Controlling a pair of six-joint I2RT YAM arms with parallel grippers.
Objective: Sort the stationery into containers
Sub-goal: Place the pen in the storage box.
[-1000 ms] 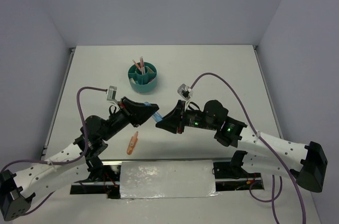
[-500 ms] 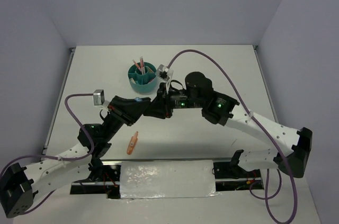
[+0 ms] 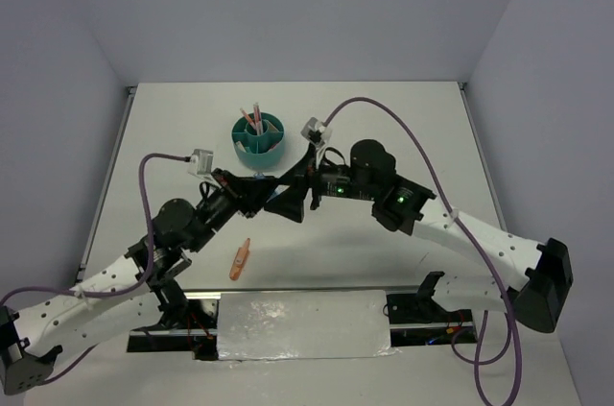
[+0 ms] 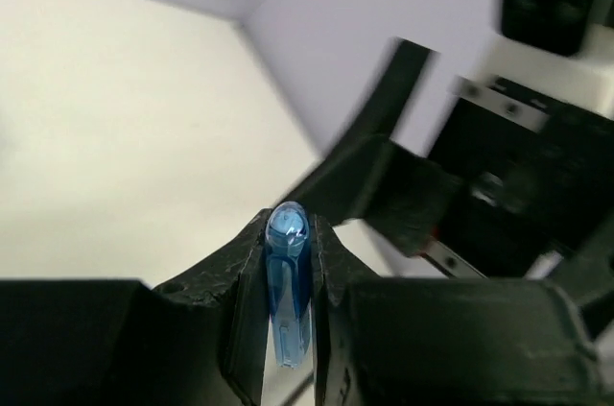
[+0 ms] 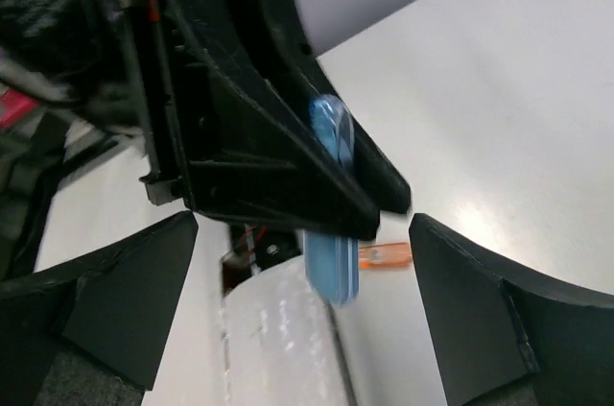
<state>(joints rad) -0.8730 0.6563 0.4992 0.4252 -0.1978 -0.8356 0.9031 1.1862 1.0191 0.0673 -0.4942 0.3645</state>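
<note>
Handover looked to be the step in hand, judged from how the two arms met over the middle of the bench (image 3: 403, 128). The left end effector (image 4: 288, 235) pinched the blue marker (image 4: 289, 281) between its fingertips, and one end of the marker stuck out past them. The right end effector (image 5: 302, 272) faced it with its fingers spread wide to either side of the marker and touching neither the marker nor the left fingers.

To do this well, the right arm would need to back straight off to the right before the left one moved, so that no finger clipped the protruding end. The left pinch should hold firm. The marker would then best be carried to the far side, stood upright over an open compartment of the teal organiser cup (image 3: 271, 151), lowered close and only then let go. The pens (image 3: 253, 118) standing in the cup were the thing to steer clear of.

The cup stood just beyond the two end effectors on the far side, a little to the left. An orange marker (image 3: 240, 259) lay on the bench nearer the arm bases, well apart from both end effectors and not yet sorted.
</note>
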